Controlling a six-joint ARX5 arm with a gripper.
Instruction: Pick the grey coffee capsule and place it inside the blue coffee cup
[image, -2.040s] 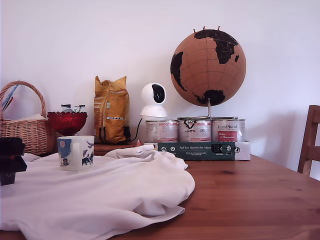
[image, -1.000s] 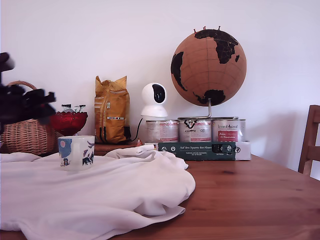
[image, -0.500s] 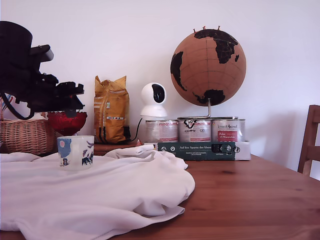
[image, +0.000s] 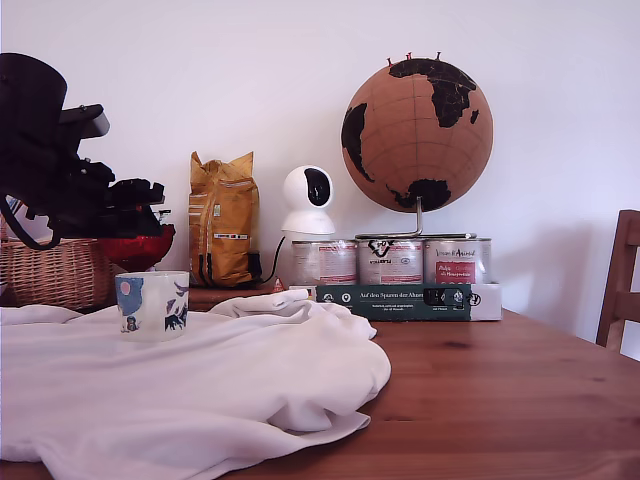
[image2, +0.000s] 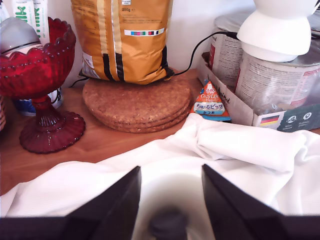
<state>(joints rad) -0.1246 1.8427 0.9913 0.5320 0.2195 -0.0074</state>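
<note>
Wrist view alone shows the gripper (image2: 170, 200) spread, grey coffee capsule (image2: 169, 225) between.

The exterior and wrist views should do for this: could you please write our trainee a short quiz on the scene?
1. True or false: the mug stands on the white cloth.
2. What does the yellow bag stand on? A) a stack of cork mats B) the white cloth C) the mug
3. In the exterior view, is the gripper above or below the mug's rim?

Key: 1 true; 2 A; 3 above.
</note>
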